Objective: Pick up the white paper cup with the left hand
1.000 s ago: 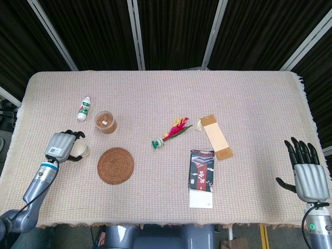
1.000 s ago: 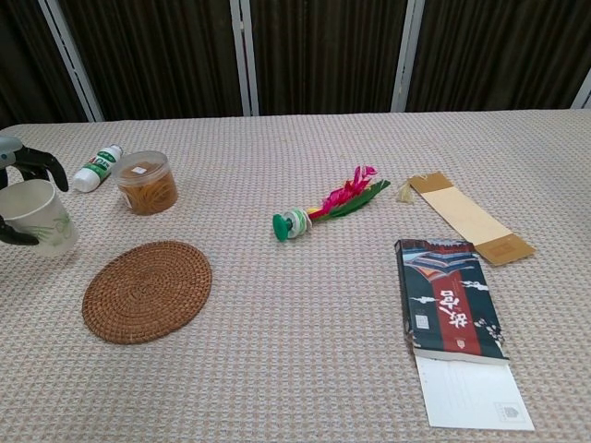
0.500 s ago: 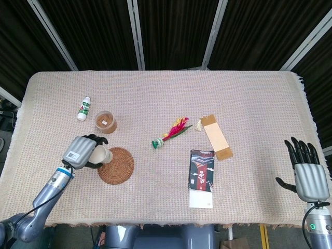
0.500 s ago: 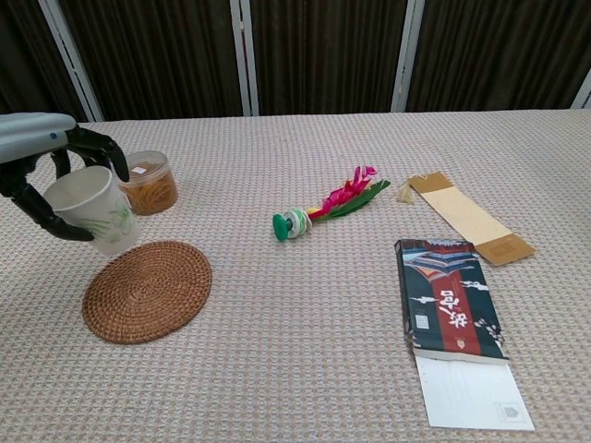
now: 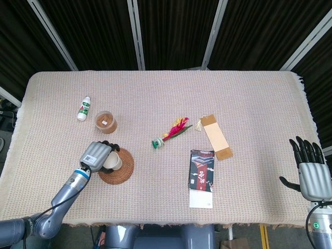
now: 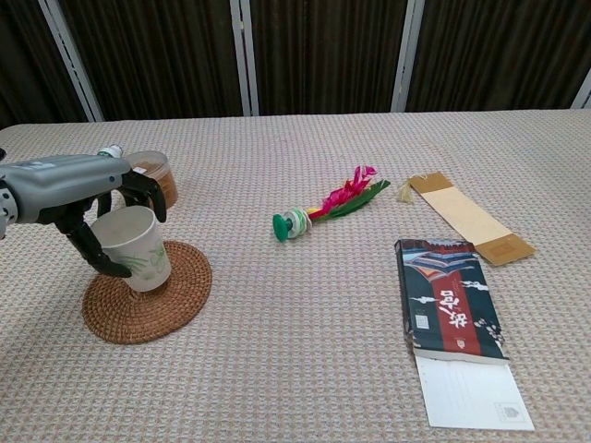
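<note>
My left hand point(image 6: 88, 205) point(image 5: 98, 155) grips the white paper cup point(image 6: 137, 249) point(image 5: 112, 161), which has a green leaf print on its side. The cup is upright over the round woven coaster point(image 6: 146, 293) point(image 5: 116, 165); I cannot tell whether its base touches the coaster. My fingers wrap around the cup's rim and side. My right hand point(image 5: 310, 168) shows only in the head view, at the near right corner over the table, with its fingers spread and nothing in it.
A clear tub point(image 5: 105, 122) and a small white bottle point(image 5: 84, 108) stand behind the coaster. A feathered shuttlecock point(image 6: 325, 207) lies mid-table. To the right lie a tan bookmark point(image 6: 469, 218) and a dark book point(image 6: 450, 308) on a white sheet.
My left hand has carried the cup to the right, from the table's left edge to over the woven coaster. The right hand has barely moved.
</note>
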Tool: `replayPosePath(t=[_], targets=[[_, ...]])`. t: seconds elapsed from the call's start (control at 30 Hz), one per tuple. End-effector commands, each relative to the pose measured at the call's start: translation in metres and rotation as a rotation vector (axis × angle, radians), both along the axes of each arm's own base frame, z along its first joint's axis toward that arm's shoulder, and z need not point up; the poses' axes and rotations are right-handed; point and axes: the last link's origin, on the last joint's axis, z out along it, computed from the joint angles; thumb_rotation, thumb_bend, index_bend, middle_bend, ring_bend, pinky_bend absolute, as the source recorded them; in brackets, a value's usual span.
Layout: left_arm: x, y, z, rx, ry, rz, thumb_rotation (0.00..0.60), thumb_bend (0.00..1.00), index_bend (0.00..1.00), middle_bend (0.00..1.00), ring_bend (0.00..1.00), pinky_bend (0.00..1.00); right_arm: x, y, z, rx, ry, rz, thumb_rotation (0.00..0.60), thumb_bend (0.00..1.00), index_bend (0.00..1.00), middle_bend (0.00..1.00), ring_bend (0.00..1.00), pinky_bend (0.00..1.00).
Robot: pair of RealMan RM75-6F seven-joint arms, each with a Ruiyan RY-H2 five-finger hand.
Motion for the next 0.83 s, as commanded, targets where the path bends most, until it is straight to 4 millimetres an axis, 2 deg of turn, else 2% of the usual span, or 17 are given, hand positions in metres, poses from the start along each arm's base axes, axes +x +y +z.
replayPosePath(t=[0.03,0.07,0.13,0.2,0.27,0.33,0.4,0.57,0.67,0.73,0.83], targets=[[0.000,-0.002,-0.003,-0.016,0.006,0.004,0.600,0.07,0.34,0.39,0.29,0.44,0.000,0.001,0.000,0.000,-0.001,0.001,0.600,0.00,0.00,0.00,0.00,0.00],[-0.001,-0.002,-0.003,-0.020,0.014,0.005,0.600,0.06,0.33,0.37,0.27,0.43,0.000,0.001,0.000,-0.001,-0.001,0.001,0.600,0.00,0.00,0.00,0.00,0.00],[-0.001,-0.002,-0.001,-0.012,0.033,-0.007,0.600,0.02,0.27,0.26,0.18,0.37,0.001,0.001,0.000,-0.002,-0.002,0.002,0.600,0.00,0.00,0.00,0.00,0.00],[0.000,-0.003,0.001,-0.002,0.049,-0.019,0.600,0.00,0.16,0.09,0.05,0.23,0.001,0.001,0.000,-0.002,-0.003,0.003,0.600,0.00,0.00,0.00,0.00,0.00],[0.001,-0.006,0.007,0.010,0.068,-0.026,0.600,0.00,0.07,0.01,0.00,0.13,0.001,0.002,0.000,-0.001,-0.005,0.003,0.600,0.00,0.00,0.00,0.00,0.00],[0.004,-0.009,0.015,0.028,0.076,-0.032,0.600,0.00,0.01,0.00,0.00,0.06,0.001,0.002,0.000,0.000,-0.008,0.005,0.600,0.00,0.00,0.00,0.00,0.00],[0.007,-0.011,0.024,0.053,0.066,-0.038,0.600,0.00,0.00,0.00,0.00,0.03,0.002,0.002,0.000,0.001,-0.010,0.008,0.600,0.00,0.00,0.00,0.00,0.00],[0.005,-0.021,0.063,0.191,-0.001,-0.040,0.600,0.00,0.00,0.00,0.00,0.00,0.004,0.004,0.001,0.004,-0.017,0.018,0.600,0.00,0.00,0.00,0.00,0.00],[-0.011,-0.032,0.088,0.304,-0.032,-0.030,0.600,0.00,0.00,0.00,0.00,0.00,0.005,0.006,0.001,0.007,-0.024,0.027,0.600,0.00,0.00,0.00,0.00,0.00],[-0.031,-0.046,0.104,0.373,-0.056,-0.004,0.600,0.00,0.00,0.00,0.00,0.00,0.005,0.007,0.002,0.011,-0.031,0.033,0.600,0.00,0.00,0.00,0.00,0.00],[-0.054,-0.061,0.117,0.411,-0.078,0.033,0.600,0.00,0.00,0.00,0.00,0.00,0.006,0.010,0.002,0.014,-0.034,0.042,0.600,0.00,0.00,0.00,0.00,0.00]])
